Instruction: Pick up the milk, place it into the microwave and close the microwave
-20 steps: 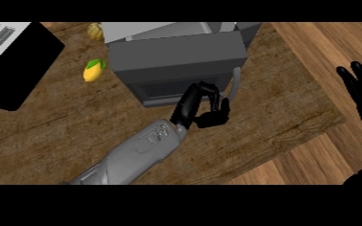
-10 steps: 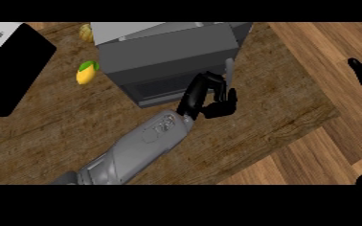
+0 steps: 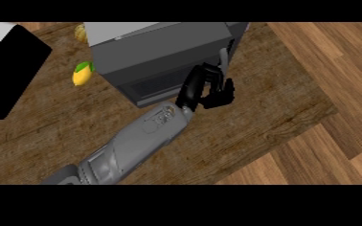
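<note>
Clearly the left hand (image 3: 212, 88) is the one placed for the door: it sits against the front right corner of the microwave (image 3: 163, 48), fingers curled with nothing visible inside them, the pale upright handle (image 3: 225, 61) just beyond its fingertips. No milk shows on the counter (image 3: 268, 115); I judge it lies inside, behind the dark front. The right hand is out of view
</note>
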Controlling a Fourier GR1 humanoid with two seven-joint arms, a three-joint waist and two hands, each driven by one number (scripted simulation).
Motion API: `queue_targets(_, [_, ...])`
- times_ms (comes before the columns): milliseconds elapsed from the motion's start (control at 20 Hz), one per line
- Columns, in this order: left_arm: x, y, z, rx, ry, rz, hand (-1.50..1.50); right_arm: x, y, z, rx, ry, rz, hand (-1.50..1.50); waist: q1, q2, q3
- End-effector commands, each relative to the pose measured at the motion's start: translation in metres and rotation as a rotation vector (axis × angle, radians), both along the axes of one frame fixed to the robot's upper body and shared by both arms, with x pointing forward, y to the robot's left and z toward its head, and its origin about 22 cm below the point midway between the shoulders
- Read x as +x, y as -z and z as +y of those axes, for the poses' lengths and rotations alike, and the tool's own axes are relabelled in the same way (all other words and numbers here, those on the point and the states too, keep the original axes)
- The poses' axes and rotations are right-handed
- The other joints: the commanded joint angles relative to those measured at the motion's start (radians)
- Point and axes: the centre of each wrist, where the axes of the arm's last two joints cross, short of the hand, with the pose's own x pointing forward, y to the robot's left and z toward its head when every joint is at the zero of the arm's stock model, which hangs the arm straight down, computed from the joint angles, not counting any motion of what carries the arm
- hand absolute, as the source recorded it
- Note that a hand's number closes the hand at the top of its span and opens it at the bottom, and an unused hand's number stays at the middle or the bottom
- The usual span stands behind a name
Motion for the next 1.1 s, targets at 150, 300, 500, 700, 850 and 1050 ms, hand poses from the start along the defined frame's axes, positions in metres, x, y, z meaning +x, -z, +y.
queue_targets(150, [0.017, -0.044, -0.019, -0.026, 0.04, -0.138, 1.5, 0.003, -0.009, -0.005, 0.003, -0.012, 0.001, -1.5, -0.027, 0.001, 0.001])
queue_targets(300, [0.02, -0.048, -0.02, -0.028, 0.036, -0.137, 1.5, 0.004, -0.01, -0.006, 0.012, -0.016, 0.004, -1.5, -0.021, 0.0, 0.002])
queue_targets(500, [0.023, -0.047, -0.018, -0.024, 0.014, -0.136, 1.5, 0.007, -0.018, -0.009, 0.014, -0.022, -0.014, -1.5, -0.036, 0.008, 0.002])
queue_targets(700, [0.025, -0.053, -0.021, -0.036, 0.007, -0.133, 1.5, 0.008, -0.021, -0.01, 0.016, -0.035, -0.005, -1.5, -0.046, 0.003, 0.002])
queue_targets(850, [0.037, -0.036, 0.001, -0.067, -0.26, -0.031, 1.5, 0.007, -0.017, -0.013, 0.038, -0.018, 0.008, -1.5, 0.003, -0.001, 0.001])
queue_targets(1050, [0.038, -0.029, 0.004, -0.048, -0.28, -0.015, 1.5, 0.004, -0.025, -0.022, 0.032, 0.006, -0.006, -1.5, 0.032, -0.005, 0.001])
